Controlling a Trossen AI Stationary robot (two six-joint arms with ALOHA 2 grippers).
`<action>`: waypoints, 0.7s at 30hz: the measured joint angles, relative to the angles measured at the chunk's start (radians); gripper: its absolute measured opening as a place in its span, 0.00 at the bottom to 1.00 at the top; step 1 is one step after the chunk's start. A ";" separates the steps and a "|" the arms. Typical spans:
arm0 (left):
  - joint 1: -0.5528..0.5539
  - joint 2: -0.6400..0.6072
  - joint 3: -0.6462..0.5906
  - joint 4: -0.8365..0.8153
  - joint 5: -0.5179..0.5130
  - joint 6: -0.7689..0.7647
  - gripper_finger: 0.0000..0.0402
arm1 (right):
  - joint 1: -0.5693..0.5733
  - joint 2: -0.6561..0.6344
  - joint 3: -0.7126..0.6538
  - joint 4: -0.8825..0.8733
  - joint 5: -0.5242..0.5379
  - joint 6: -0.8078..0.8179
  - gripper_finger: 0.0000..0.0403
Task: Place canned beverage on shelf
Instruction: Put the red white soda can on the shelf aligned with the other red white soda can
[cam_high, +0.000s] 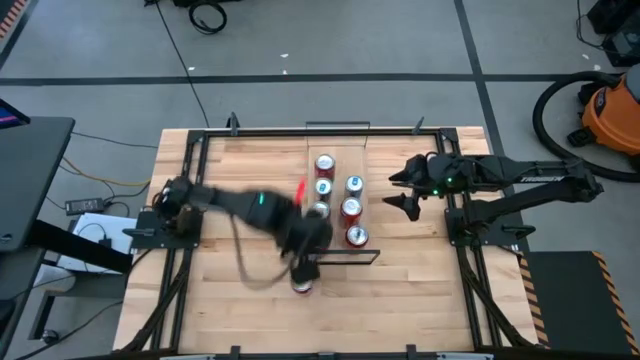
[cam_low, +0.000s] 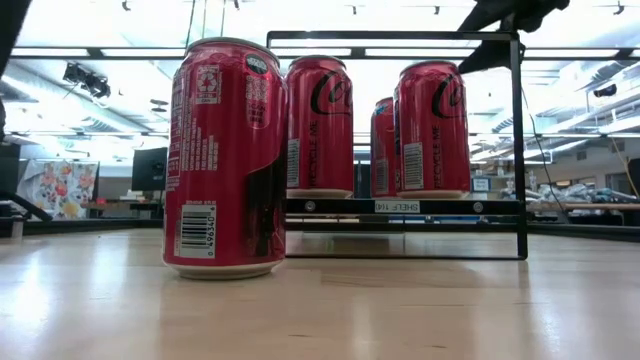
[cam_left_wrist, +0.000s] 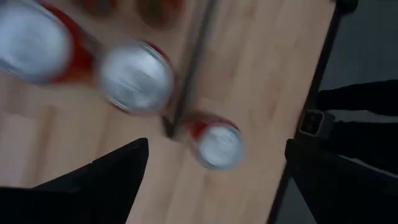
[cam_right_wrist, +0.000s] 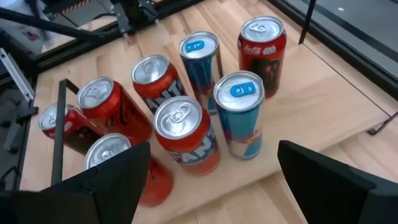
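While the left gripper (cam_high: 305, 262) hangs wide open and empty above a red can (cam_high: 303, 287) on the surface (cam_high: 230, 180), the right gripper (cam_high: 400, 190) waits open beside the shelf (cam_high: 340, 150).

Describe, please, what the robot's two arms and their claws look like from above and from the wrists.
Both arms are dark, nearly black, and jointed. The left arm carries a small green light and a loose black cable; the right arm shows green lights too. Each claw, left claw and right claw, has two flat, dark, wedge-shaped fingers.

Grey floor (cam_high: 400, 40) with dark tape lines, orange vacuum (cam_high: 612, 112), bright ceiling strip lights (cam_low: 90, 52).
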 joint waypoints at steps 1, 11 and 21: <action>-0.041 0.000 -0.013 0.010 -0.022 -0.040 0.96 | 0.013 0.001 0.000 0.001 0.008 0.003 0.90; -0.282 -0.003 -0.205 0.168 -0.237 -0.372 0.84 | 0.078 0.025 0.000 0.031 0.077 -0.005 0.90; -0.278 -0.002 -0.448 0.299 -0.192 -0.426 0.83 | 0.149 0.030 0.000 0.027 0.068 0.033 0.90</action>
